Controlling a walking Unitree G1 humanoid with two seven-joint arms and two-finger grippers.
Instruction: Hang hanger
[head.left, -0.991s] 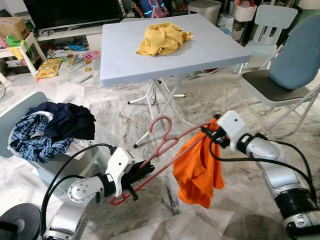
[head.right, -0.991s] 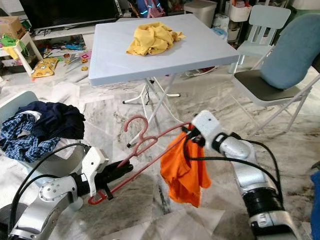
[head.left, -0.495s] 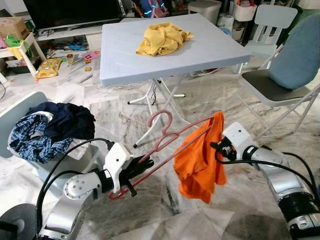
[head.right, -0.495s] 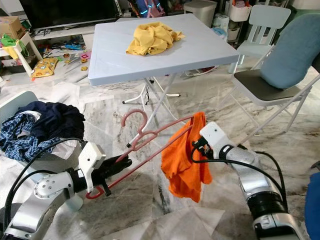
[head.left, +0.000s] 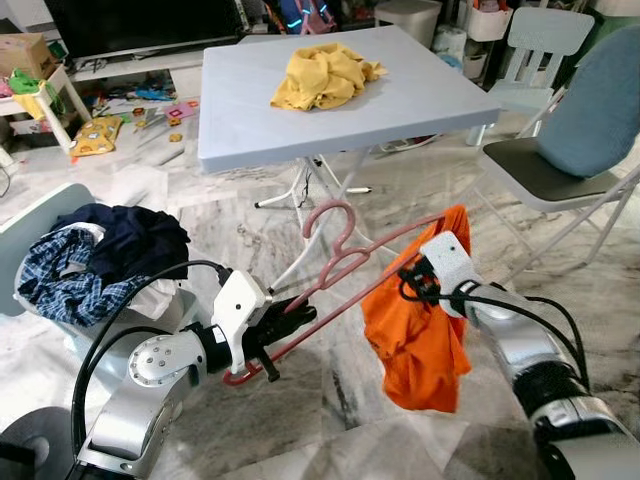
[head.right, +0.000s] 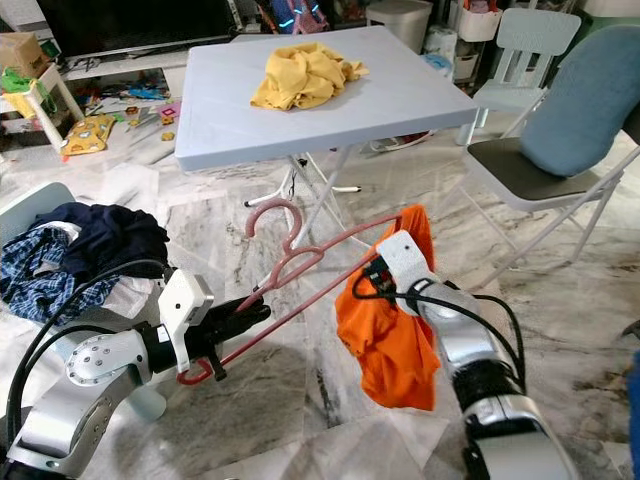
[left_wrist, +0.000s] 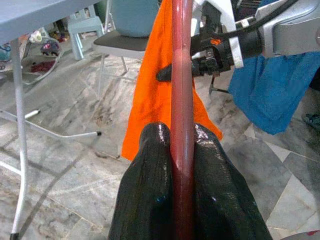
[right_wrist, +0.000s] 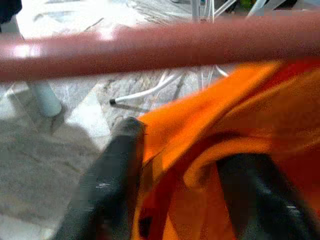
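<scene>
We are dressing the hanger (head.left: 330, 275).
Left claw (head.left: 290, 320) is pinching its bar steady; right claw (head.left: 415, 282), spread, is working the orange shirt (head.left: 420, 330) on.

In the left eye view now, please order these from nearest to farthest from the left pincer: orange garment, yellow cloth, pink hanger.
1. pink hanger: gripped by the left pincer.
2. orange garment: draped on the hanger's far end, at the right pincer.
3. yellow cloth: on the table ahead.
</scene>
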